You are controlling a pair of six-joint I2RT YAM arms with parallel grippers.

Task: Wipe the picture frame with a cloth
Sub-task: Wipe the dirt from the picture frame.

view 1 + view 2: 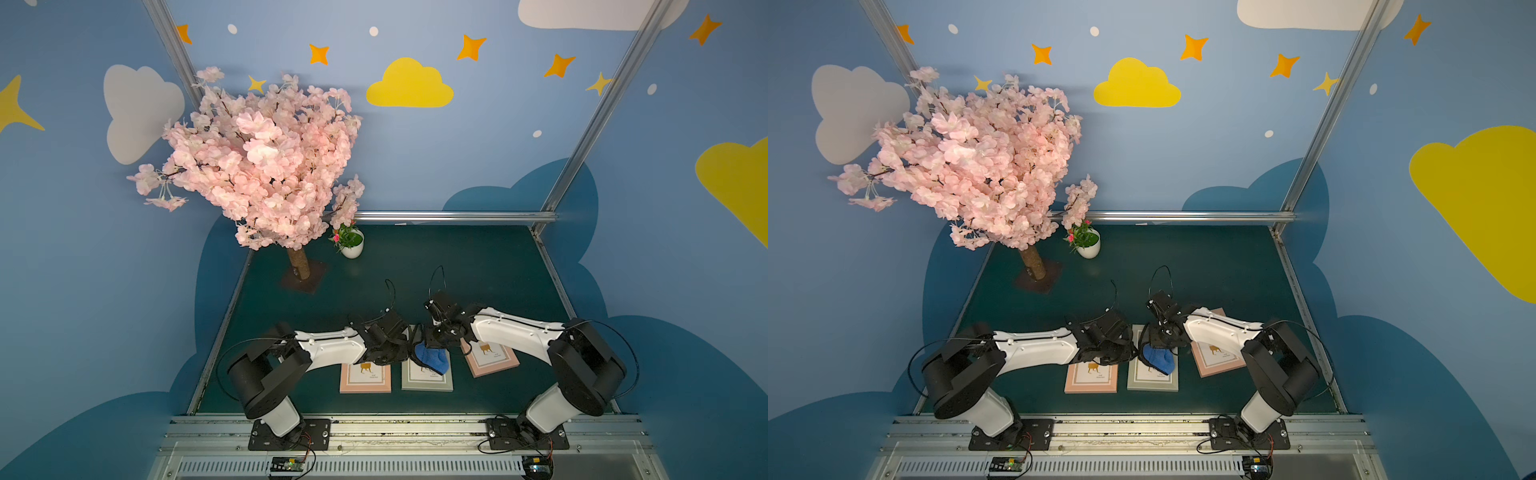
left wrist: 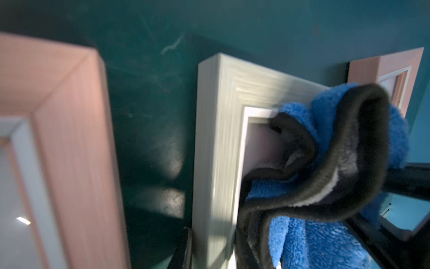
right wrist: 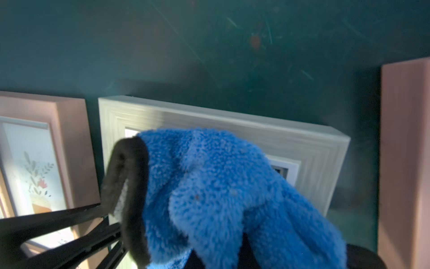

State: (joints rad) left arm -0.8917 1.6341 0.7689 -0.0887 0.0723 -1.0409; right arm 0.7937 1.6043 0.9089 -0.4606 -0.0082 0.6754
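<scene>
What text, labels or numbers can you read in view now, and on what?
No text is legible.
Pink wooden picture frame lying square: caption on print, too small.
Grey-green wooden picture frame under blue plush cloth: caption too small.
Pink wooden picture frame lying askew: caption too small.

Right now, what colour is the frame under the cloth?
Pale grey frame, best in right wrist view.

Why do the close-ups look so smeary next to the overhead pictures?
Left wrist view: grey frame and cloth smeared, probably too close to focus, with a bright patch on the frame's corner. Right wrist view: cloth close and soft, grey frame streaked. Both top views: crisp, glare on the front rail.
</scene>
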